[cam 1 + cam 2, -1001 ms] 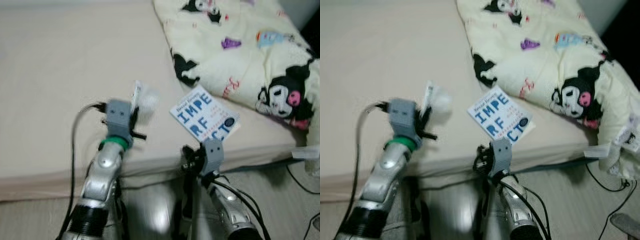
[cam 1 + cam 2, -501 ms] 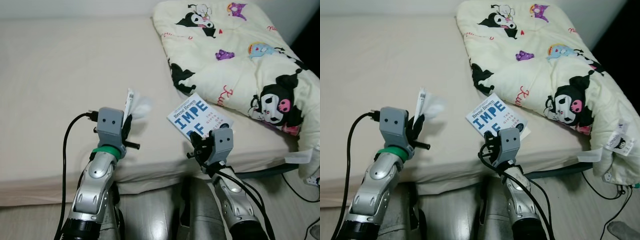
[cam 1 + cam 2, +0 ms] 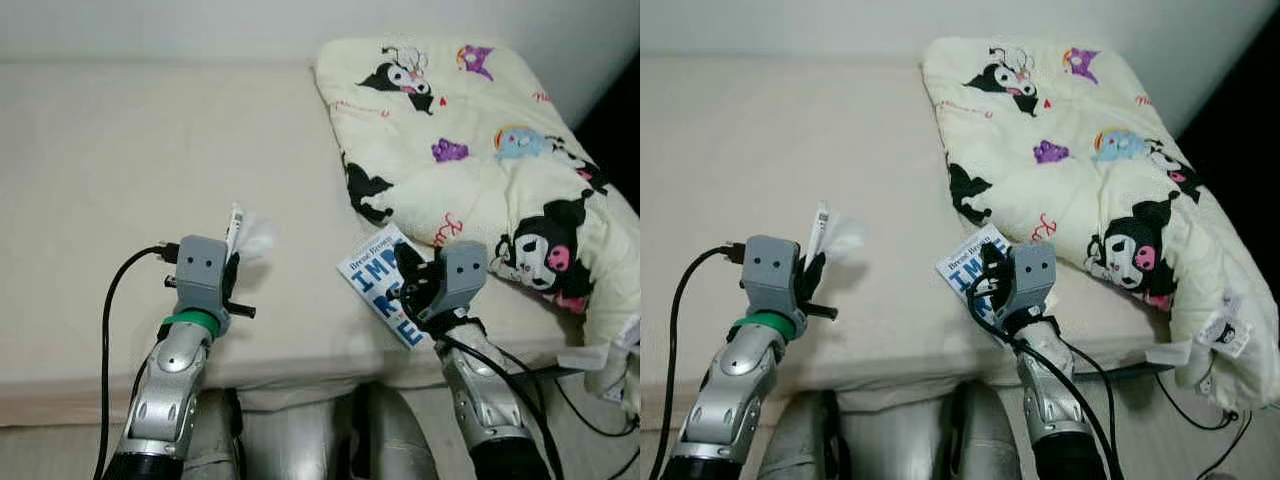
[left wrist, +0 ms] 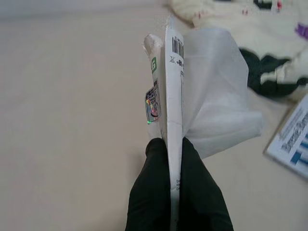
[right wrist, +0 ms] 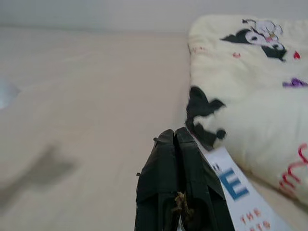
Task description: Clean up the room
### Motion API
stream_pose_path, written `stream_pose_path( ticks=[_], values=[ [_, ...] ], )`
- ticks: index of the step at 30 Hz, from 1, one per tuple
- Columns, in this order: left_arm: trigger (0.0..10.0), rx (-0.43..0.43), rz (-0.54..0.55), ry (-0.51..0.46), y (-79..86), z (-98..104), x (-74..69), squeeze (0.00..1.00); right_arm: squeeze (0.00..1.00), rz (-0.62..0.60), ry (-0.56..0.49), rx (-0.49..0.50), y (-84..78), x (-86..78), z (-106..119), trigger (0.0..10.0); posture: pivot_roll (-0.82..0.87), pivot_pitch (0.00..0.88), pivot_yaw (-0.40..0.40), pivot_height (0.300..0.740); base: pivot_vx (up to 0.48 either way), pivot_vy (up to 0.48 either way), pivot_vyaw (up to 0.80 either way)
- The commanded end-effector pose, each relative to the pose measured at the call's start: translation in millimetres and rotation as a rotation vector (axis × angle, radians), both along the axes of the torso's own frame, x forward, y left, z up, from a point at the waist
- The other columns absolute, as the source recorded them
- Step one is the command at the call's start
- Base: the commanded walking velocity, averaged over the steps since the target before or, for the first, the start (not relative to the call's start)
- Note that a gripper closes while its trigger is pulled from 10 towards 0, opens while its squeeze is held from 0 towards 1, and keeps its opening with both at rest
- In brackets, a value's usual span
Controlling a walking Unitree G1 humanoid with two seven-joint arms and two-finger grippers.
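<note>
Tissue packet (image 4: 172, 96) — a flat white pack with a barcode and a small sticker, a loose tissue (image 4: 216, 106) fanning from its side — stands on edge at the centre of the left wrist view, pinched between the pressed-together black fingers (image 4: 149, 192) of the left gripper (image 3: 232, 268). In the left eye view it sits in the lower left of centre, raised well above the beige bed (image 3: 120, 170).

Lower centre-right of that frame, the right gripper (image 3: 408, 270) has its fingers (image 5: 166, 178) pressed together with nothing between them — its tips hover over the upper edge of a blue-and-white book (image 3: 375, 285). That book lies flat on the bed near the front edge, its far corner just beside, perhaps under, the cream cartoon-print quilt (image 3: 480, 150) that fills the upper right and spills over the bed's right side. Black cables (image 3: 110, 330) loop from both silver arms at the bottom.
</note>
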State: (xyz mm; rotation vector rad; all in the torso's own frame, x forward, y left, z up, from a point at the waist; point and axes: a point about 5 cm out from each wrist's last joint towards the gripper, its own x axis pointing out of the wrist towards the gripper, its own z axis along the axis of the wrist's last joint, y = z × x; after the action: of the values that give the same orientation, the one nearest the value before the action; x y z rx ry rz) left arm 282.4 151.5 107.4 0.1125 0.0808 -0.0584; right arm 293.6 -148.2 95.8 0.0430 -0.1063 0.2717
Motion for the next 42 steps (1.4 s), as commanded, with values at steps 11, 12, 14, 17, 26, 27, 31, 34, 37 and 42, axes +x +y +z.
stream_pose_path(
  ticks=[11, 12, 14, 17, 26, 27, 31, 34, 37, 42],
  values=[
    [10.0, -0.044, -0.03, 0.007, -13.7, -1, 7.6, 0.0, 0.0, -0.009, 0.044, -0.002, -1.8, -3.9, -8, 10.0, 0.0, 0.0, -0.035, 0.71, 0.0, 0.0, 0.0],
    [10.0, -0.044, -0.03, 0.007, -13.7, -1, 7.6, 0.0, 0.0, -0.009, 0.044, -0.002, -1.8, -3.9, -8, 10.0, 0.0, 0.0, -0.035, 0.71, 0.0, 0.0, 0.0],
    [10.0, -0.044, -0.034, 0.011, -14.1, -2, 8.1, 0.0, 0.0, -0.016, 0.052, -0.006, -2.1, -3.6, -9, 10.0, 0.0, 0.0, -0.032, 0.72, 0.0, 0.0, 0.0],
    [10.0, -0.042, -0.037, 0.018, -13.7, -4, 8.0, 0.0, 0.0, -0.028, 0.062, -0.004, -2.1, -3.4, -11, 10.0, 0.0, 0.0, -0.029, 0.72, 0.0, 0.0, 0.0],
    [10.0, -0.035, -0.045, 0.028, -13.4, -5, 10.4, 0.0, 0.0, -0.046, 0.067, 0.019, 4.7, -1.0, -11, 10.0, 0.0, 0.0, -0.014, 0.72, 0.0, 0.0, 0.0],
    [10.0, -0.035, -0.045, 0.028, -13.4, -5, 10.4, 0.0, 0.0, -0.046, 0.067, 0.019, 4.7, -1.0, -11, 10.0, 0.0, 0.0, -0.014, 0.72, 0.0, 0.0, 0.0],
    [10.0, -0.033, -0.048, 0.029, -14.6, -5, 10.4, 0.0, 0.0, -0.029, 0.076, 0.022, 10.1, 0.3, -12, 10.0, 0.0, 0.0, -0.012, 0.72, 0.0, 0.0, 0.0],
    [10.0, -0.032, -0.05, 0.029, -14.7, -5, 10.4, 0.0, 0.0, -0.018, 0.077, 0.025, 15.9, 3.2, -12, 10.0, 0.01, 0.0, -0.007, 0.72, 0.0, 0.0, 0.0],
    [10.0, -0.032, -0.051, 0.028, -14.7, -5, 10.7, 0.0, 0.0, -0.009, 0.076, 0.028, 20.3, 5.3, -11, 10.0, 0.01, 0.0, -0.006, 0.72, 0.0, 0.0, 0.0],
    [10.0, -0.027, -0.05, 0.025, -14.2, -4, 11.5, 0.0, 0.0, -0.003, 0.077, 0.034, 24.1, 6.2, -12, 10.0, 0.01, 0.0, -0.005, 0.72, 0.0, 0.0, 0.0]
  ],
)
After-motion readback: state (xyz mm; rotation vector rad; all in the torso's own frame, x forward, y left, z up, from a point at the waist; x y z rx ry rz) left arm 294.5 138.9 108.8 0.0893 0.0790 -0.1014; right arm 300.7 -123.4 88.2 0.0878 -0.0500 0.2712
